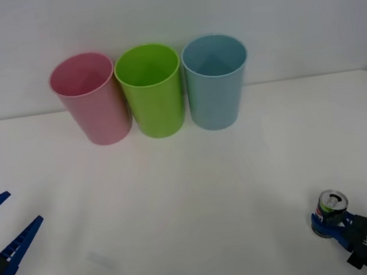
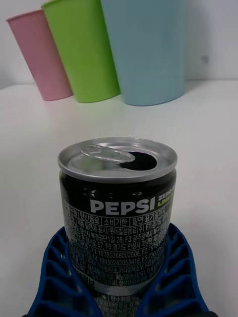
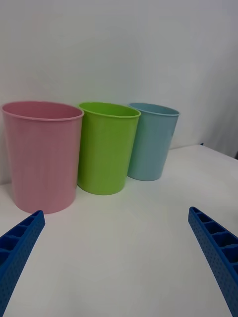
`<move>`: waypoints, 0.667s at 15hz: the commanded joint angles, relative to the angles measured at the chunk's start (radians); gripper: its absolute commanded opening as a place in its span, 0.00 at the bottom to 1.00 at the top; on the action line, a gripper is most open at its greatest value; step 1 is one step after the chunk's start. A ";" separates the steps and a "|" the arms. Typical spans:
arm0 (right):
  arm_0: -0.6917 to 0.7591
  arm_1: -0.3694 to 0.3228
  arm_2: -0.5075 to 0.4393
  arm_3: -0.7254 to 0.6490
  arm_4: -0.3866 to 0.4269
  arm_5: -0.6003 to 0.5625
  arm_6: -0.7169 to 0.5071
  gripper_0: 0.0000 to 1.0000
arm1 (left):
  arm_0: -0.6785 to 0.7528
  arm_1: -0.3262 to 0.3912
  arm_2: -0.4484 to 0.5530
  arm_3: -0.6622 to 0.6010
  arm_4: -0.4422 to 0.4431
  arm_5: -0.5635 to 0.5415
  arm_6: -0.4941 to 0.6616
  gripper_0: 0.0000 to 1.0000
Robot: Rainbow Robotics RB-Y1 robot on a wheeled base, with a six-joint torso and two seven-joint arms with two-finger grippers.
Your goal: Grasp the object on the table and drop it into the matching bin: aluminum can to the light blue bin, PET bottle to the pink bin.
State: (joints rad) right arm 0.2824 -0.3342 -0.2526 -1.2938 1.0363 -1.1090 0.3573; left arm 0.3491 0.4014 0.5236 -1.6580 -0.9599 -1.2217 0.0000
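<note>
The right gripper (image 1: 333, 226), at the table's (image 1: 192, 198) near right corner, has its blue fingers (image 2: 173, 267) closed against the upright aluminum can (image 2: 117, 208). Grasp apparently made; next comes lifting and carrying it to the far light blue bin (image 1: 217, 81). The left gripper (image 1: 1, 225) waits spread wide, holding nothing.

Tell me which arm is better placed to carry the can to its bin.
The right. The right gripper is shut on the can at the table's near right side, and the light blue bin stands rightmost of the three. The left gripper hangs open at the far left.
</note>
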 commanded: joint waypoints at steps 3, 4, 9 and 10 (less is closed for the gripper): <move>-0.008 0.000 0.027 -0.102 -0.045 0.021 -0.020 0.00 | 0.000 0.000 0.000 0.000 0.000 0.000 0.000 1.00; -0.008 0.000 0.035 -0.133 -0.052 0.041 -0.023 0.00 | 0.000 0.000 0.000 0.000 0.000 0.000 0.000 1.00; -0.008 -0.002 0.084 -0.295 -0.067 0.161 -0.060 0.00 | 0.000 0.000 0.000 0.000 0.000 0.000 0.000 1.00; -0.008 -0.005 0.099 -0.335 -0.065 0.198 -0.093 0.00 | 0.000 0.000 0.000 0.000 0.000 0.000 0.000 1.00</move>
State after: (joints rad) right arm 0.2745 -0.3369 -0.1637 -1.6003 0.9698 -0.9374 0.2858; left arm 0.3491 0.4014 0.5236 -1.6581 -0.9599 -1.2217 0.0000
